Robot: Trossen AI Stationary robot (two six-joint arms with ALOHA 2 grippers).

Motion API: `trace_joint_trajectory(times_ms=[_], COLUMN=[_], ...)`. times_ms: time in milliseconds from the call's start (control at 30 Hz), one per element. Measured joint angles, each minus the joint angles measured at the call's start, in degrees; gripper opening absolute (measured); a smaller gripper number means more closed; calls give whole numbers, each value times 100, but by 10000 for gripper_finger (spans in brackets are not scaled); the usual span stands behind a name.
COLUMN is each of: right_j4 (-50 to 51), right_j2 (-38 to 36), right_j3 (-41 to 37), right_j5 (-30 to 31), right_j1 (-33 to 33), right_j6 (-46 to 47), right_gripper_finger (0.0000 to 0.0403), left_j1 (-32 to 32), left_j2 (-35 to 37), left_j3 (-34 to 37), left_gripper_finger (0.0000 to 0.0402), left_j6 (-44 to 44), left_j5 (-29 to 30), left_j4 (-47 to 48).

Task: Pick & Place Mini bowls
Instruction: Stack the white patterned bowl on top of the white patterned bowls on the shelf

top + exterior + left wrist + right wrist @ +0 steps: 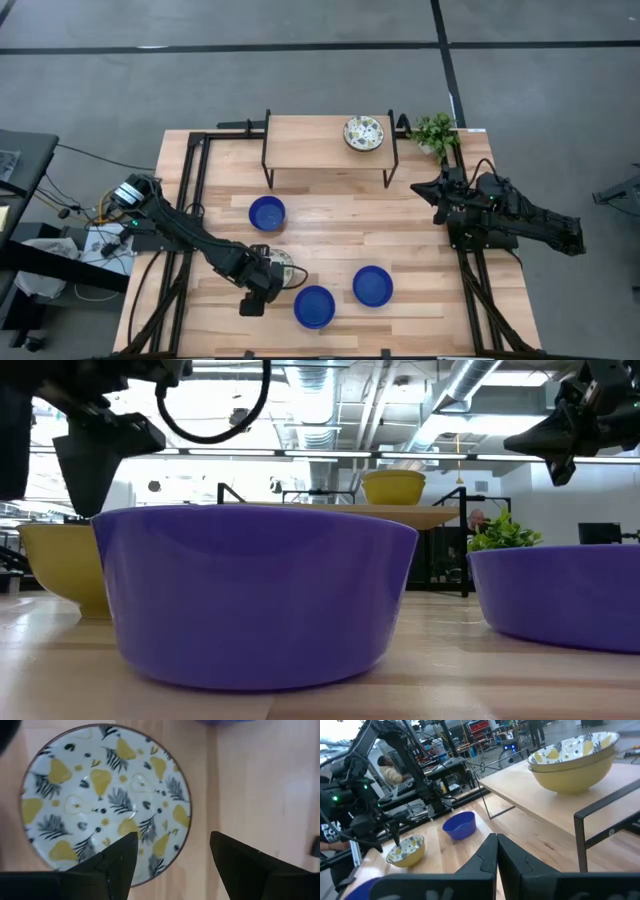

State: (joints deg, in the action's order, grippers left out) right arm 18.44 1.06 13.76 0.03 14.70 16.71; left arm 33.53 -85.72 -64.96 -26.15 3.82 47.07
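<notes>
Meanwhile, at the lower left of the table (330, 225), the left gripper (172, 855) hovered with fingers spread over a patterned bowl (105, 800), while the right gripper (497, 852), fingers closed and empty, waited at right.

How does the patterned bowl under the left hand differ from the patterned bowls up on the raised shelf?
The patterned bowl on the table sits alone on the tabletop, with the left hand open above it, one finger over its rim. The shelf bowls are two nested in a stack on the raised shelf, with no hand near. Both share a yellow outside and a white inside with yellow pears and dark leaves.
</notes>
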Motion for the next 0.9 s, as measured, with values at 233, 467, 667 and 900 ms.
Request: trace_joint_trajectory(times_ms=[233,467,667,900], right_j4=[-2,11,57,85], right_j2=[0,0,0,0], right_j3=[0,0,0,0], right_j5=[0,1,2,1], right_j1=[0,0,1,0], right_j6=[-68,-69,-68,-70], right_gripper_finger=[0,0,0,0], left_j1=[69,119,145,141], left_j2=[95,-16,-153,-328], left_j3=[4,4,19,19], left_gripper_finger=[246,248,249,249], left_j6=[33,314,497,614], left_j5=[243,199,217,227], left_j4=[87,20,21,1])
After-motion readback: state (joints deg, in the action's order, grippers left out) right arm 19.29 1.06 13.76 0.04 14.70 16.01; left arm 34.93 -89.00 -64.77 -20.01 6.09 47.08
